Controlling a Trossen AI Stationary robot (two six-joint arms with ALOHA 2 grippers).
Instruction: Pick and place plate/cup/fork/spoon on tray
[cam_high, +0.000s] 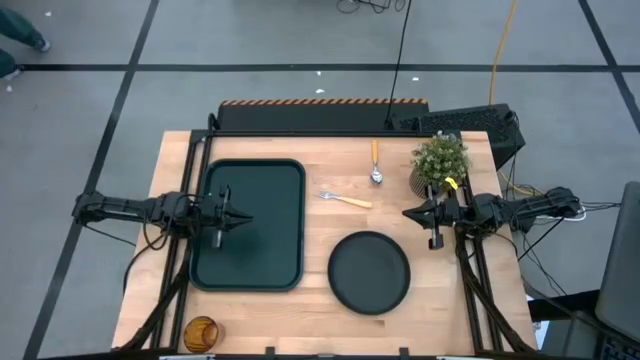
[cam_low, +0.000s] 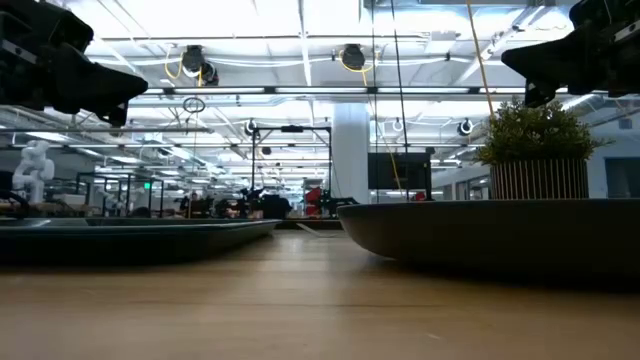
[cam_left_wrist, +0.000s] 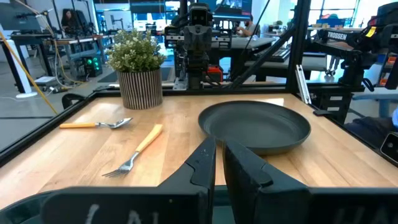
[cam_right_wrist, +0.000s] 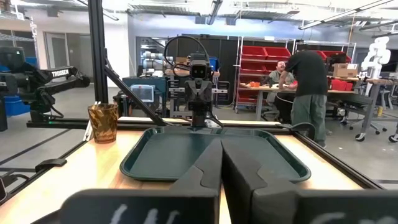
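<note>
The dark green tray lies on the left half of the wooden table. The round dark plate rests flat to its right, near the front. Between them and farther back lie the fork and, beyond it, the spoon. The amber cup stands upright at the near left corner. My left gripper hovers over the tray, shut and holding nothing, pointing toward the table's right. My right gripper hovers above the bare wood just beyond the plate, shut and holding nothing, pointing left.
A potted plant in a striped pot stands at the far right, close behind my right gripper. A black box sits at the far right corner. Bare wood shows between tray and plate. People stand in the room behind the table.
</note>
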